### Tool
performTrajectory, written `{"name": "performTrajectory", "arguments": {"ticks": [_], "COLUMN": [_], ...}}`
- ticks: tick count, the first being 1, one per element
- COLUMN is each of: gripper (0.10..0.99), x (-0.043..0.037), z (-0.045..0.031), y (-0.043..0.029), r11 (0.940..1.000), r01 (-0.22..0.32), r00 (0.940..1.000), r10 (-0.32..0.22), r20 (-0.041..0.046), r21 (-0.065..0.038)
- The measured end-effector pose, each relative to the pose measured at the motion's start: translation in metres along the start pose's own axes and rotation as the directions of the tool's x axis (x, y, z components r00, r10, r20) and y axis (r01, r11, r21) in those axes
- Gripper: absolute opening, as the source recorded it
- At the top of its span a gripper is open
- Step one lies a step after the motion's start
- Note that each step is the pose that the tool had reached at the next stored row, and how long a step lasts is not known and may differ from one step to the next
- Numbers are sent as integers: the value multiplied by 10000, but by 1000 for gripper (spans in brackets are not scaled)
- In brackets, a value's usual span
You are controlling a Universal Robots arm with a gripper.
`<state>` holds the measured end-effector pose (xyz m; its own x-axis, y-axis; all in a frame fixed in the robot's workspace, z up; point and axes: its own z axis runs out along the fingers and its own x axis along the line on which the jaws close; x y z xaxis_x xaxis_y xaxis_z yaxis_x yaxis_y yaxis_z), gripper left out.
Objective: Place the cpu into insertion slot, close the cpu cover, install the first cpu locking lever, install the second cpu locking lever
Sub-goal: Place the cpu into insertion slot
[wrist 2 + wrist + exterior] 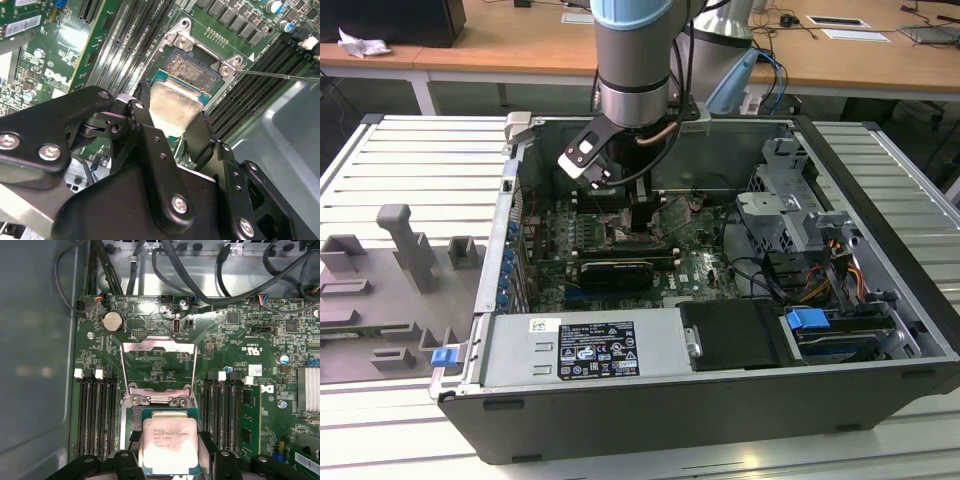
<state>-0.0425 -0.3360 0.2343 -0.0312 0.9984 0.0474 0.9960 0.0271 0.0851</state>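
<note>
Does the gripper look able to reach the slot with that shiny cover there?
Probably yes. The cpu cover is swung open, off the insertion slot, and the gripper holding the cpu hangs right above it with nothing between.

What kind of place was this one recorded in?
Probably a robotics lab or workshop: an open desktop computer case sits on a slatted metal workbench, wooden office desks stand behind, and the arm's gripper holds the cpu over the motherboard.

Silver-topped cpu (172,106) between the fingers of the black end effector (173,111), just over the open motherboard socket (194,66)
</note>
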Motion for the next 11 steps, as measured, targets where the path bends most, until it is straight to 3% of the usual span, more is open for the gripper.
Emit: {"name": "performTrajectory", "arguments": {"ticks": [11], "gripper": [525], "x": [46], "z": [61], "y": [-57], "r11": [10000], "r01": [0], "r00": [10000], "r10": [0], "r20": [0], "r21": [0]}}
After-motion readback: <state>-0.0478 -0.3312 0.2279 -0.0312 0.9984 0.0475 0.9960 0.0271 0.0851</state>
